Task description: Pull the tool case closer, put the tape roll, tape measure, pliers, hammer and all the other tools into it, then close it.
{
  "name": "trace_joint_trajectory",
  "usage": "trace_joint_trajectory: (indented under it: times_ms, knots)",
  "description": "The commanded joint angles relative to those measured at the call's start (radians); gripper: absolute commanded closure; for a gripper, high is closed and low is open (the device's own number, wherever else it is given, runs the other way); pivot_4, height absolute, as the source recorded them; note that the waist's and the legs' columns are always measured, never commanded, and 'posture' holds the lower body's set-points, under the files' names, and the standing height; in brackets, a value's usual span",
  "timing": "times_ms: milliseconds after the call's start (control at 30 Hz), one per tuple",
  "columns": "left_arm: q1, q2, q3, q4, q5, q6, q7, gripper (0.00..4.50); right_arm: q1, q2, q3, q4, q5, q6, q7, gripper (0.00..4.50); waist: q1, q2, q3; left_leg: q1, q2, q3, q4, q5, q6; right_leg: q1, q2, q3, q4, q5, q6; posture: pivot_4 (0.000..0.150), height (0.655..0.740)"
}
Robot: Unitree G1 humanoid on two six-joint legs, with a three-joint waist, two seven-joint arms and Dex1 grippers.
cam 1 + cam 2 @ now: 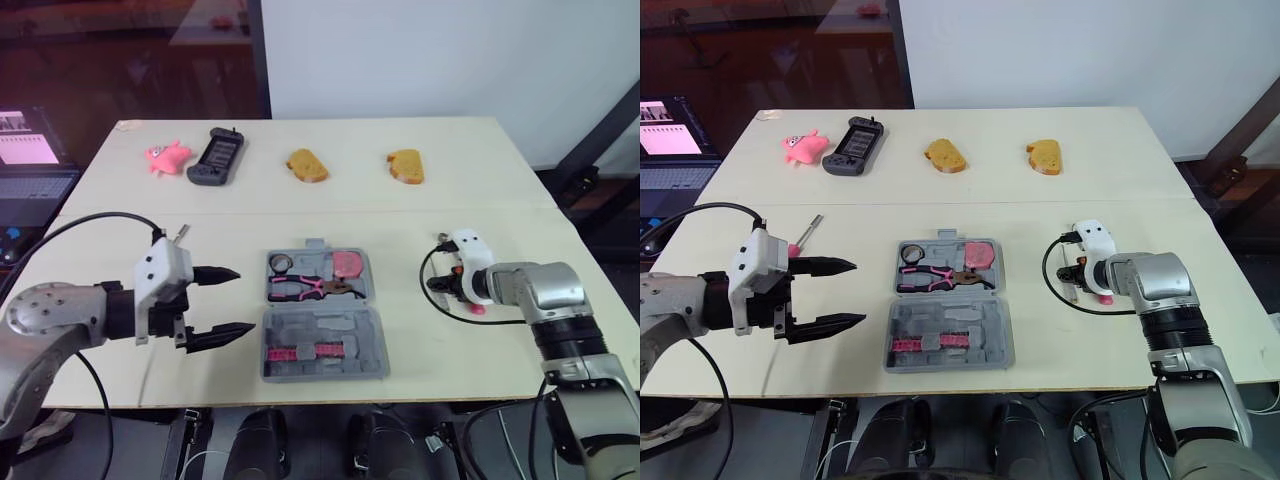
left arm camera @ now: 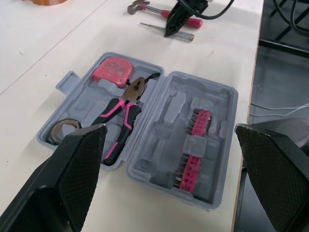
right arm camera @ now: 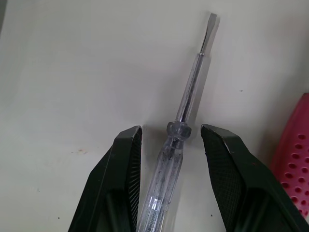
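Note:
The grey tool case lies open mid-table, near the front edge. Its far half holds the tape roll, the pink-handled pliers and the pink tape measure. Pink bits sit in the near half. My left gripper hovers open just left of the case. A small pink-handled screwdriver lies behind it. On the right, my right gripper is closing, its fingers straddling a clear-handled screwdriver on the table. The hammer's pink handle lies right beside it.
Along the far side of the table sit a pink toy, a black game controller and two bread pieces. A laptop stands off the table's left edge.

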Motion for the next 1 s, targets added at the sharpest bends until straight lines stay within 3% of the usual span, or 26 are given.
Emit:
trace_joint_trajectory:
  times_ms: [33, 67, 100, 467, 800, 1000]
  knots:
    - [-0.012, -0.004, 0.008, -0.025, -0.01, -0.013, 0.009, 0.0, -0.023, 0.013, 0.001, 0.024, -0.016, -0.02, 0.011, 3.79, -0.002, 0.0, 0.0, 0.0, 0.0, 0.0, 0.0, 0.0, 0.0, 0.0, 0.0, 0.0, 0.0, 0.0, 0.0, 0.15, 0.7188]
    - [-0.012, -0.005, 0.006, -0.026, -0.01, -0.012, 0.011, 0.0, -0.026, 0.015, 0.003, 0.031, -0.02, -0.023, 0.013, 4.3, -0.004, 0.0, 0.0, 0.0, 0.0, 0.0, 0.0, 0.0, 0.0, 0.0, 0.0, 0.0, 0.0, 0.0, 0.0, 0.15, 0.7188]
    - [-0.011, -0.007, 0.005, -0.027, -0.01, -0.012, 0.013, 0.0, -0.028, 0.016, 0.004, 0.037, -0.023, -0.026, 0.015, 4.44, -0.008, 0.0, 0.0, 0.0, 0.0, 0.0, 0.0, 0.0, 0.0, 0.0, 0.0, 0.0, 0.0, 0.0, 0.0, 0.15, 0.7188]
    - [0.003, -0.002, 0.008, -0.008, 0.004, -0.033, 0.003, 0.0, -0.055, -0.023, -0.01, 0.0, -0.032, 0.047, 0.061, 4.44, -0.014, 0.0, 0.0, 0.0, 0.0, 0.0, 0.0, 0.0, 0.0, 0.0, 0.0, 0.0, 0.0, 0.0, 0.0, 0.15, 0.7188]
    - [-0.019, 0.007, -0.031, 0.061, 0.038, -0.079, -0.056, 0.0, 0.064, 0.014, -0.19, -0.415, 0.104, 0.455, 0.012, 4.44, -0.011, 0.0, 0.0, 0.0, 0.0, 0.0, -0.001, 0.0, 0.0, 0.0, 0.0, 0.0, 0.0, 0.0, 0.0, 0.15, 0.7188]
    - [-0.087, -0.002, -0.065, 0.09, 0.04, -0.083, -0.066, 0.0, 0.155, 0.075, -0.205, -0.536, 0.15, 0.501, -0.041, 4.44, -0.013, 0.0, 0.0, 0.0, 0.0, 0.0, -0.001, 0.0, 0.0, -0.001, 0.0, 0.0, 0.0, 0.0, 0.0, 0.15, 0.7188]
